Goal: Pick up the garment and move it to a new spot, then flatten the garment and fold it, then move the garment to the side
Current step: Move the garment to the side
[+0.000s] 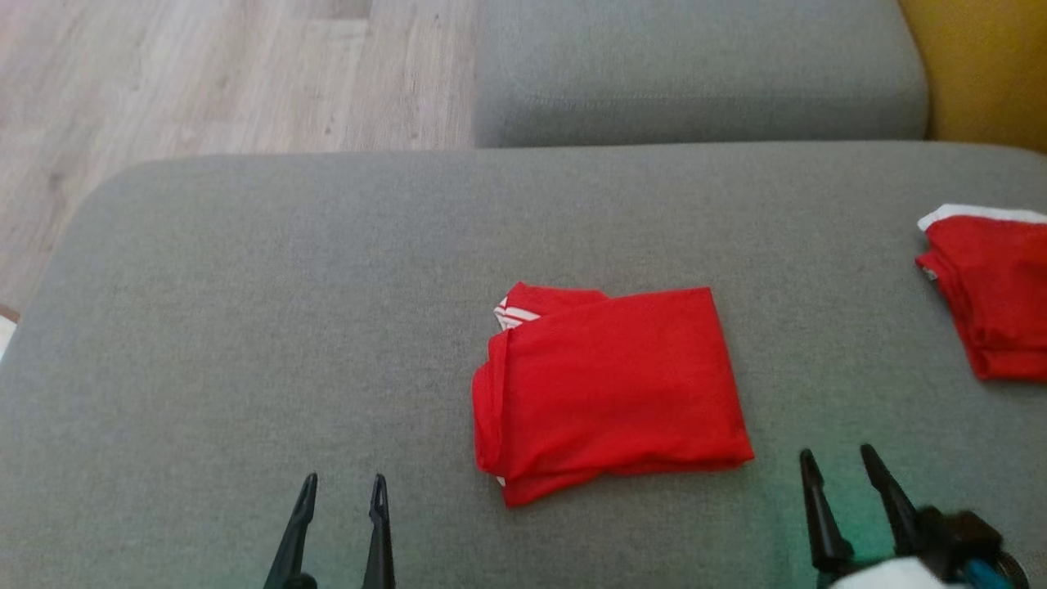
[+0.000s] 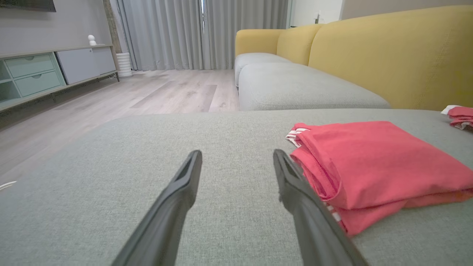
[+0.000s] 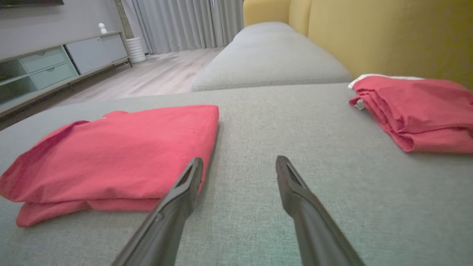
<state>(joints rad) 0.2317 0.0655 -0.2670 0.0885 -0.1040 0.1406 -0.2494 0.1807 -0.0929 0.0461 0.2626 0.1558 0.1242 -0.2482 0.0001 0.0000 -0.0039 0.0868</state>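
The folded garment (image 1: 609, 384) is plain bright red, with thin white stripes at its far left corner. To its right, a second garment (image 1: 994, 286) is the same red with a white band along its far edge. The seat cushion (image 1: 245, 327) beneath the folded garment is grey weave. Beyond it, the backrest (image 2: 388, 55) is mustard yellow, the floor (image 1: 204, 74) pale wood grain and the curtains (image 2: 166, 33) grey. The left claw (image 1: 343, 478) and right claw (image 1: 836, 451) are black.

Left gripper (image 1: 343, 484): lower left of head view; two dark fingers (image 1: 296, 528) spread apart, empty, pointing forward.
Right gripper (image 1: 837, 455): lower right; fingers spread, empty, leaning slightly leftward; pale forearm (image 1: 891, 574) beneath.
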